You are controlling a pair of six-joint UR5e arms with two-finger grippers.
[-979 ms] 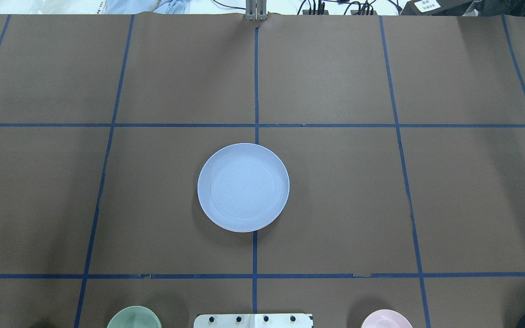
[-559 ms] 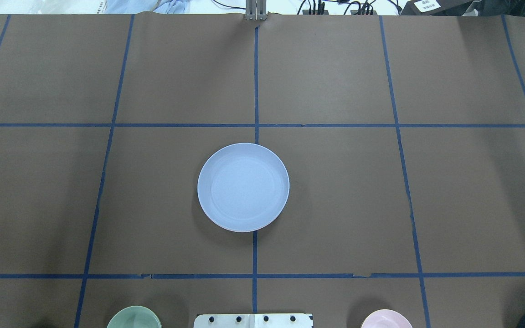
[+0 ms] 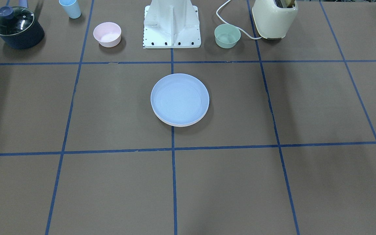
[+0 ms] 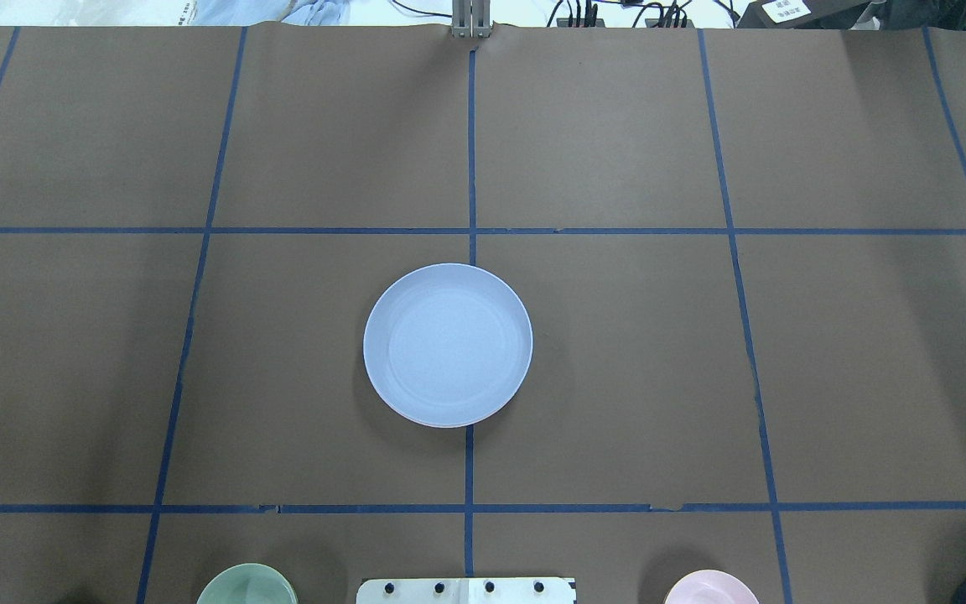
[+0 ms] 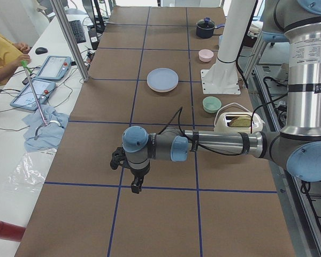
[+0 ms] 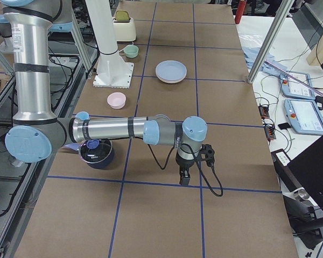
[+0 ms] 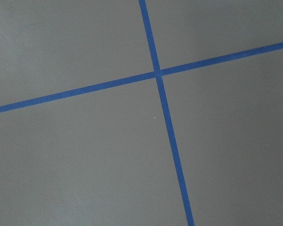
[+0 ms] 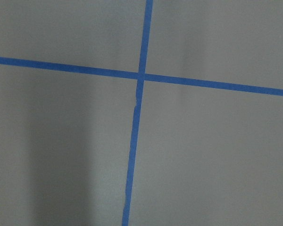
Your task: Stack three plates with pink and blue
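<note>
**Inspector:** What had changed over the last second?

**Technician:** Nothing detectable. In the overhead view the light blue plate [image 4: 448,344] lay at the centre of the table [image 4: 701,377], exactly where both earlier pictures had shown it. No arm entered that view.

**Inspector:** What did that mean for the task?

**Technician:** The front-facing view showed paler rims under the blue plate's near edge, so it topped a stack [image 3: 179,124]. The colours of the lower layers could not be separated with certainty. On that evidence, stacking was judged probably complete.

**Inspector:** What was the arm pose?

**Technician:** The left arm [image 5: 219,143] reached out low, forearm near level, toward the table end on the robot's left. The left gripper [image 5: 135,184] pointed straight down over a blue tape [image 7: 158,74] crossing, well apart from the stack. The right arm [image 6: 107,129] mirrored this at the opposite end, with the right gripper [image 6: 184,177] also pointing down.

**Inspector:** And the claw state?

**Technician:** It could not be told. Both claws appeared only in the side views, which did not resolve the finger opening. No object was visible at either claw, and the wrist cameras showed only bare table and tape.
</note>
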